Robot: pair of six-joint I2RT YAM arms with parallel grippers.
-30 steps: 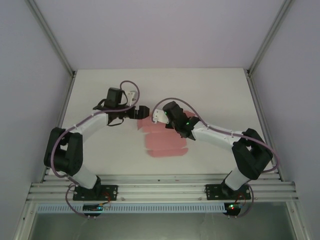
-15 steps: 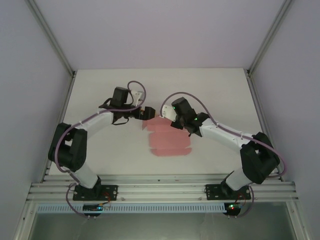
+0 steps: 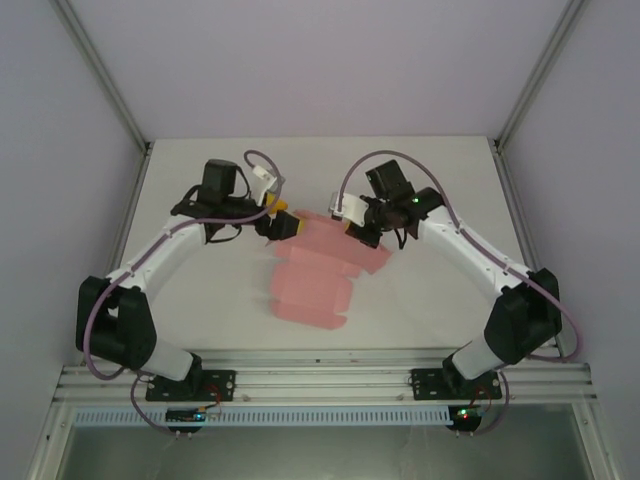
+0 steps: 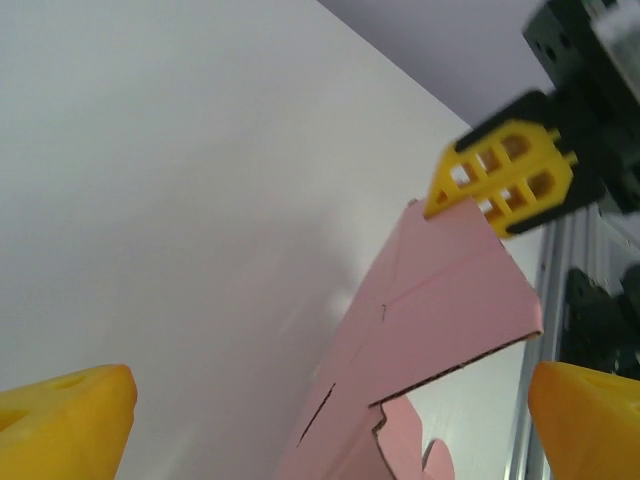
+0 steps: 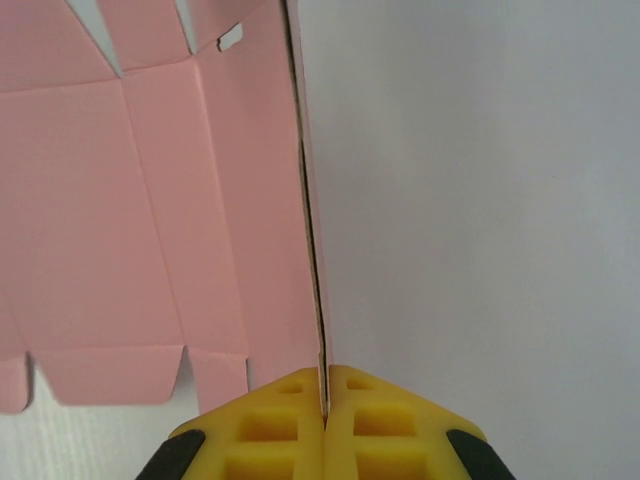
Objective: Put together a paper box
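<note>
Paper box (image 3: pixel 310 285), far edge pinched by right hand (image 5: pixel 325 388) (left hand (image 3: pixel 284 224) spread, just beside); open table (image 3: pixel 430 300) around.

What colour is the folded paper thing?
Salmon pink all over. The paper box shows best in the right wrist view.

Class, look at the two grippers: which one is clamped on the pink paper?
The right gripper: its jaws are shut on the edge of the paper box, while the left gripper stands wide open.

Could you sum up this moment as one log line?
right gripper: shut on paper box edge | left gripper: open, empty, beside it | paper box: mostly flat sheet
</note>
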